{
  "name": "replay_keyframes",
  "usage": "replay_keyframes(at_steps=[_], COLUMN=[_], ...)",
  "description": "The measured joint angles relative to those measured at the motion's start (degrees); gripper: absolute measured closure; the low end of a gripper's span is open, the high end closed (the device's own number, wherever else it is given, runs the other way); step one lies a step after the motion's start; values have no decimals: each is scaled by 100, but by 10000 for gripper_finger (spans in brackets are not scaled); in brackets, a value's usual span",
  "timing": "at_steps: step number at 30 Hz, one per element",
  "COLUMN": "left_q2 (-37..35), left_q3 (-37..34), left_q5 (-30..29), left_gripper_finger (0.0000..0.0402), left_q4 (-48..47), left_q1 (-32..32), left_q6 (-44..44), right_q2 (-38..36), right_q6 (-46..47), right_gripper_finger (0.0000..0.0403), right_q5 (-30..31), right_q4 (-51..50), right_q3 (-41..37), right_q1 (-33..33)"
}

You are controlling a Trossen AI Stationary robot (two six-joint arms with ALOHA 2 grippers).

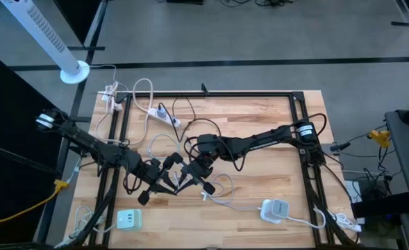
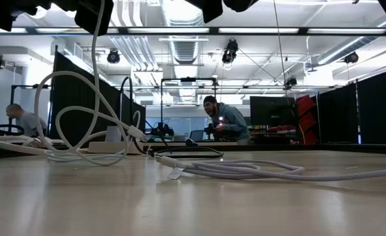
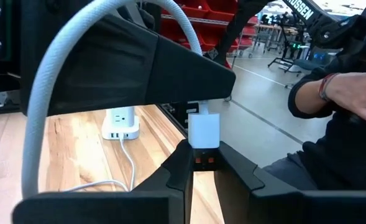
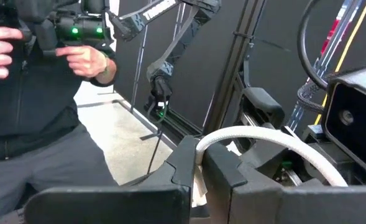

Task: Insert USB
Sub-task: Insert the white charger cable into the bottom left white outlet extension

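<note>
The left gripper (image 3: 202, 163) pinched the light, stiff white USB plug (image 3: 204, 129); its soft cable (image 3: 58, 81) bent freely.

Two dark robot arms, left arm (image 1: 93, 144) and right arm (image 1: 260, 139), meet over one wooden table (image 1: 260, 118). On it lie two white charger blocks, one (image 1: 128, 220) near the front left and one (image 1: 276, 210) at front right, plus one white power strip (image 1: 168, 117) toward the back. One tower fan (image 1: 48, 38) stands on the floor. Two people, one (image 2: 23, 120) at left and one (image 2: 222, 119) at centre, appear in the room behind.
</note>
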Motion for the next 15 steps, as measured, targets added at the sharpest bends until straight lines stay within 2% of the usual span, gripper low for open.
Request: replay_keyframes(at_steps=[4,8,15], left_q2=[-92,-246,-657], left_q3=[-2,-4,-7], left_q5=[-32,-344,-836], left_gripper_finger=[363,363,363], left_q4=[-158,-414,-938], left_q1=[0,-5,-7], left_q6=[60,275,387], right_q2=[-4,-30,-285], right_q6=[458,695,487], right_gripper_finger=[363,307,217], right_q5=[349,500,623], right_q4=[28,-13,-703], right_q3=[-2,-2,-2], right_q1=[2,-4,-15])
